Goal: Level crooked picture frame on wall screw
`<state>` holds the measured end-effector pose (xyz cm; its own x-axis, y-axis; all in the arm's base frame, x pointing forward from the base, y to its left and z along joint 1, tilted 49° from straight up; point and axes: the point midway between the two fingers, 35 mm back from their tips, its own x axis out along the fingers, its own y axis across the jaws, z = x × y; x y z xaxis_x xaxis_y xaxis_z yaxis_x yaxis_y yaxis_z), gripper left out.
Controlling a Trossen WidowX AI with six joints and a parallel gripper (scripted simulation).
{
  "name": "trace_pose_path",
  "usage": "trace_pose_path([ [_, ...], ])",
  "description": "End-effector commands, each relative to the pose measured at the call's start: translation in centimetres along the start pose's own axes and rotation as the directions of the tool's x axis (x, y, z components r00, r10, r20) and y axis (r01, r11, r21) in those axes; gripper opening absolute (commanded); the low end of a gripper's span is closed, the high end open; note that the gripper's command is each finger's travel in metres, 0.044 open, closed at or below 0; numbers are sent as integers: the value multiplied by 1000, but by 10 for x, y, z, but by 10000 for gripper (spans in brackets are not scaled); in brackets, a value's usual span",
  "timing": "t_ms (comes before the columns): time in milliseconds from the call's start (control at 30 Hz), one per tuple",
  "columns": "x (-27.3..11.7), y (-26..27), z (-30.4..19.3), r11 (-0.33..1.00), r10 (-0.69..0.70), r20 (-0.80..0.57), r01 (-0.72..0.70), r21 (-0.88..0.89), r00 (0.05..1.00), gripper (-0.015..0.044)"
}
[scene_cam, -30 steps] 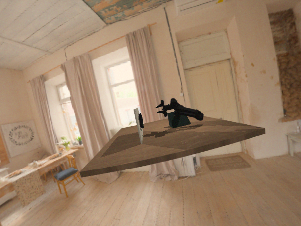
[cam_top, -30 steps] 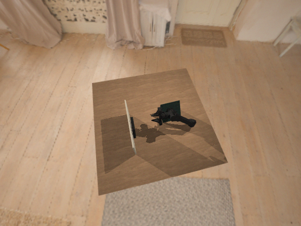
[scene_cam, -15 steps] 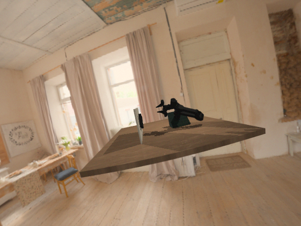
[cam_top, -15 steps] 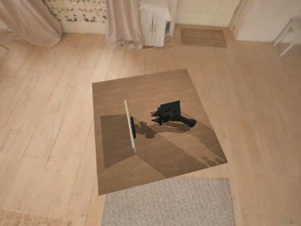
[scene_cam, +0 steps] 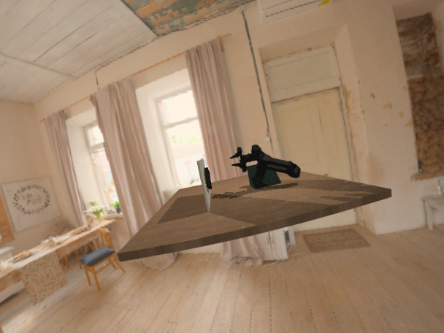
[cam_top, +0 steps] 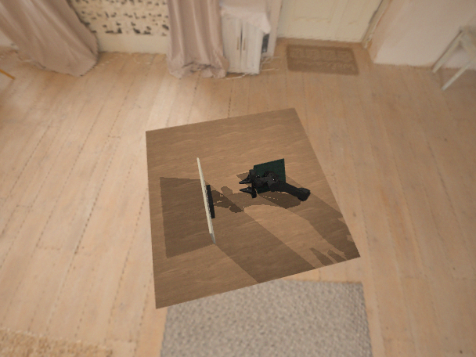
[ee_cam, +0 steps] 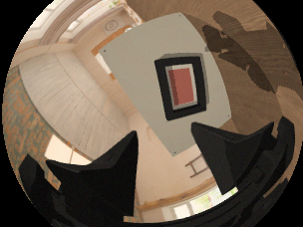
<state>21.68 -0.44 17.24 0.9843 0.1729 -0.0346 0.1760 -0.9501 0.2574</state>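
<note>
The picture frame (cam_top: 210, 201) (scene_cam: 207, 178) (ee_cam: 161, 90) hangs on the upright panel (cam_top: 203, 192) (scene_cam: 203, 182) (ee_cam: 135, 75), which stands on the table (cam_top: 188, 278) (scene_cam: 255, 223) (ee_cam: 254, 60); the claw (cam_top: 246, 185) (scene_cam: 235, 161) (ee_cam: 165, 131) is before the frame, well apart.

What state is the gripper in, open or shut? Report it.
Open: the gripper's fingertips stand apart, nothing between them.

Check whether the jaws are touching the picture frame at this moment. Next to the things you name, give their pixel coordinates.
Apart: the top view shows a wide stretch of tabletop (cam_top: 250, 135) between the jaws' tips and the black picture frame (cam_top: 210, 201) (scene_cam: 208, 178) (ee_cam: 161, 90).
</note>
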Motion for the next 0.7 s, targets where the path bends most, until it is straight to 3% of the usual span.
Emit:
trace_pose_path([
  [0,0,-1,0,1000,-6,-1,6,7,1000,260],
  [333,1,0,0,1000,0,0,0,-1,1000,260],
  [667,41,-7,4,998,-2,-3,2,-57,1000,260],
])
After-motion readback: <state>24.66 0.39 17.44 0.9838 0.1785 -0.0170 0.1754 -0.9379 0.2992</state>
